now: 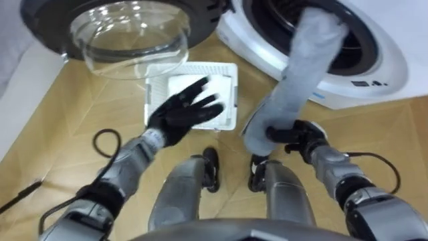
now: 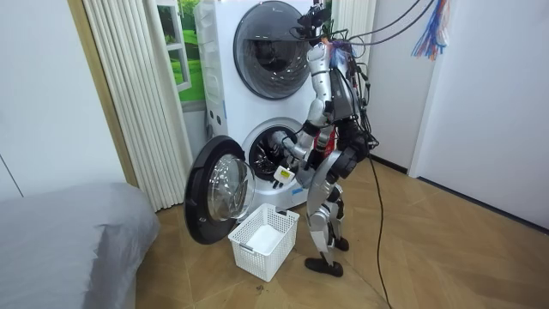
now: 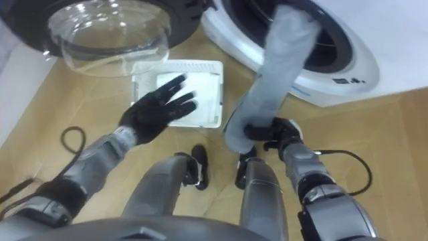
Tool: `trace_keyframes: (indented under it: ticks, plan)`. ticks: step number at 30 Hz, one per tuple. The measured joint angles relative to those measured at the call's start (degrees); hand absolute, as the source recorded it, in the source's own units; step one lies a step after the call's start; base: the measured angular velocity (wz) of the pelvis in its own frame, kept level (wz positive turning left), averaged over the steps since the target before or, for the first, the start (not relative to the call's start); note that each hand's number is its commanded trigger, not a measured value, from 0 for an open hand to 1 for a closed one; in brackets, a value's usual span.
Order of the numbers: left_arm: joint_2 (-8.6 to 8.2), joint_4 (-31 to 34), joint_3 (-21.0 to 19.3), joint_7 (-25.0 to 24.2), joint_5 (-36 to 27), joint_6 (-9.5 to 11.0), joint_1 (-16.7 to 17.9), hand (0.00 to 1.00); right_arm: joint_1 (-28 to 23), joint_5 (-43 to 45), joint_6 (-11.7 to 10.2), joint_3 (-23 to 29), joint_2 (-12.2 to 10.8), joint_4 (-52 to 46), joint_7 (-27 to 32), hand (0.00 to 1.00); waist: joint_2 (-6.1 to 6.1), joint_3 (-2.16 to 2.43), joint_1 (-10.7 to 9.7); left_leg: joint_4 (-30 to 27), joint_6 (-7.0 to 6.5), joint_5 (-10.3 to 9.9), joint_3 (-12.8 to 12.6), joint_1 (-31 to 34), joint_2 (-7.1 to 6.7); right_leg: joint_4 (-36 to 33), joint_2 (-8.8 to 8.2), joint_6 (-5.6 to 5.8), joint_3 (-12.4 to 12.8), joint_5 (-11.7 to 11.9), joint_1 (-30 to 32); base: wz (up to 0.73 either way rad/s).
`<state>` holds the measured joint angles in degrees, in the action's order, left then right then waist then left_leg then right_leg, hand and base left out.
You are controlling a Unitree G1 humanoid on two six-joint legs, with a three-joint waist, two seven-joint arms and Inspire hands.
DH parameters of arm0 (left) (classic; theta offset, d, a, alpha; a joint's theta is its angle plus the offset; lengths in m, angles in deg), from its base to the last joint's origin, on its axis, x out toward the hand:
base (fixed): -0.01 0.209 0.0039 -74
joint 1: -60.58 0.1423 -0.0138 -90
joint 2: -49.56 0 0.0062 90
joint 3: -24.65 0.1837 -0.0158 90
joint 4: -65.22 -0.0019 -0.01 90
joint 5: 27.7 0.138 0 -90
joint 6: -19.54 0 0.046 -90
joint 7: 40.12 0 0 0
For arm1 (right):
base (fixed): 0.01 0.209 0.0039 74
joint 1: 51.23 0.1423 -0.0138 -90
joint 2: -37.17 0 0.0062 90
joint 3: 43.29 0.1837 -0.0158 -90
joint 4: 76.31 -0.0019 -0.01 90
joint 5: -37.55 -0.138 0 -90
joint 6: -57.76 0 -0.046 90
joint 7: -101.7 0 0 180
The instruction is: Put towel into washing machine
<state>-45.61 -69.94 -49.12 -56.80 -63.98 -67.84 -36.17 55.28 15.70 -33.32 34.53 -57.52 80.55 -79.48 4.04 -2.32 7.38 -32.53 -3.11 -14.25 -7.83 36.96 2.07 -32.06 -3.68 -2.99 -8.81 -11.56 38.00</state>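
Observation:
A grey towel [image 1: 304, 67] hangs as a long strip from the washing machine's round opening [image 1: 348, 40] down to my right hand [image 1: 294, 137]. That hand is shut on the towel's lower end, in front of the white machine [image 3: 348, 73]. The towel's upper end lies over the drum's rim. My left hand [image 1: 184, 110] is open with fingers spread, hovering above the white basket [image 1: 224, 97] and holding nothing. In the room view I stand bent slightly forward before the lower machine [image 2: 262, 150], beside its open door [image 2: 214, 189].
The machine's glass door [image 1: 130, 33] stands swung open at my upper left. The white plastic basket [image 2: 264, 240] sits on the wooden floor below it, with something white inside. A second machine [image 2: 270, 39] is stacked above. A grey bed [image 2: 69, 240] lies at the room view's left.

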Motion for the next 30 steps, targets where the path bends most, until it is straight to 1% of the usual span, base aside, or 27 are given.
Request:
trace_keyframes:
  ticks: [2,4,7,9,11,14,19,20,22,24,25,26,27,28,29,30]
  plan:
    - [-0.24,-1.76,-0.35,3.34,4.74,0.02,0.34,0.0,1.48,-1.55,0.01,0.0,0.45,2.11,-0.12,1.0,0.11,-0.03,0.77,-0.28,0.02,0.44,0.71,0.58,-0.52,-0.88,-0.58,0.01,-0.9,-0.01,0.43,0.17]
    - [-0.39,-2.16,-0.3,5.18,7.74,-0.03,0.56,0.0,2.7,-2.82,0.49,0.04,0.95,3.28,-0.44,1.0,0.23,-0.06,0.66,-0.22,0.0,0.83,1.64,1.19,-0.89,-0.87,-1.02,0.02,-1.84,-0.02,0.58,0.27]
    - [-0.7,-2.18,-0.22,7.45,9.99,-0.12,0.61,0.0,4.34,-3.68,1.26,0.05,2.28,4.62,-0.86,1.0,0.21,-0.09,0.7,-0.37,-0.17,1.24,2.57,2.13,-1.43,-1.02,-1.62,0.06,-2.54,-0.13,1.08,0.21]
    - [-0.77,-2.41,-0.02,8.15,11.19,-0.16,0.62,0.0,4.71,-4.54,1.56,0.05,3.19,5.07,-0.96,1.0,0.09,-0.18,0.71,-0.53,-0.31,1.36,2.95,2.38,-2.06,-1.67,-2.35,0.17,-2.97,-0.65,1.34,0.19]
    - [-0.73,-2.75,0.11,9.17,12.58,-0.18,0.43,0.0,5.5,-5.17,1.91,0.06,3.98,5.91,-0.98,1.0,-0.19,-0.42,0.69,-0.72,-0.45,1.44,3.35,2.9,-2.73,-3.0,-3.21,0.25,-3.3,-1.33,1.95,0.18]
    - [-0.76,-2.73,0.35,9.71,14.87,-0.18,0.28,0.0,6.4,-5.22,2.43,0.07,4.46,6.8,-1.06,1.0,-0.33,-0.53,0.66,-1.18,-0.56,1.51,3.64,3.81,-2.91,-3.81,-3.62,0.23,-3.77,-1.6,2.6,0.12]
    - [-0.84,-2.73,0.99,10.04,16.33,-0.24,0.3,0.0,7.15,-5.15,2.44,0.05,4.8,6.92,-1.82,1.0,-0.5,-0.65,0.43,-1.22,-0.52,1.66,3.99,4.61,-3.07,-4.19,-3.92,0.09,-4.28,-1.93,3.23,0.08]
    - [-0.92,-2.69,0.99,10.27,16.65,-0.24,0.09,0.0,7.19,-5.99,2.48,0.03,5.03,6.95,-2.34,1.0,-0.71,-0.78,0.4,-1.19,-0.51,1.66,4.1,4.62,-3.27,-4.6,-4.18,0.1,-4.4,-2.21,3.32,0.11]
    - [-0.91,-2.56,0.94,10.9,16.48,-0.26,-0.44,0.0,7.53,-9.1,2.52,-0.02,5.39,7.26,-3.53,1.0,-1.2,-1.1,0.44,-1.35,-0.45,1.69,4.27,4.89,-3.46,-4.97,-4.37,0.07,-4.44,-2.5,3.7,0.09]
    - [-0.9,-1.8,0.88,11.48,16.54,-0.26,-0.67,0.0,7.92,-13.43,2.65,-0.02,5.82,7.45,-4.61,1.0,-1.44,-1.25,0.69,-2.05,-0.41,1.71,4.58,5.72,-3.48,-5.33,-4.41,0.01,-4.69,-2.63,4.33,0.08]
    - [-0.87,-0.95,0.88,11.57,16.56,-0.26,-0.61,0.0,8.29,-16.64,3.06,0.0,6.24,7.45,-5.01,1.0,-1.61,-1.33,0.71,-2.48,-0.41,1.72,4.63,6.49,-3.63,-6.14,-4.62,0.04,-4.71,-2.76,5.11,0.11]
    - [-0.86,-0.01,0.85,11.62,16.56,-0.27,-0.55,0.0,8.7,-19.8,3.47,0.31,6.76,7.44,-5.24,1.0,-1.89,-1.41,0.62,-3.13,-0.42,1.71,4.53,7.32,-3.97,-7.5,-5.23,0.13,-4.63,-3.19,6.23,0.11]
    - [-0.83,0.45,0.79,11.73,16.47,-0.26,-0.54,0.0,9.07,-21.25,3.78,0.66,6.99,7.47,-5.22,1.0,-2.12,-1.55,0.61,-3.43,-0.42,1.71,4.41,7.72,-4.12,-8.23,-5.45,0.21,-4.39,-3.32,6.89,0.08]
    - [-0.72,1.16,0.74,12.36,15.77,-0.17,-0.49,0.0,9.87,-24.44,4.26,1.86,7.33,7.49,-5.13,1.0,-2.84,-1.82,0.73,-3.69,-0.45,1.73,4.04,8.43,-4.55,-9.64,-6.01,0.18,-3.89,-3.67,8.26,0.07]
    - [-0.72,1.28,0.8,12.88,15.52,-0.13,-0.49,0.0,10.8,-27.79,4.42,2.65,7.7,7.47,-4.72,1.0,-3.09,-1.97,0.69,-4.22,-0.46,1.73,3.94,9.14,-4.89,-10.84,-6.54,0.14,-3.77,-3.99,9.18,0.08]
    - [-0.7,1.34,0.82,13.21,15.5,-0.17,-0.46,0.0,11.2,-29.61,4.47,3.0,7.87,7.37,-4.34,1.0,-3.2,-1.96,0.61,-4.62,-0.46,1.74,3.9,9.56,-4.96,-11.22,-6.71,0.1,-3.79,-4.19,9.49,0.11]
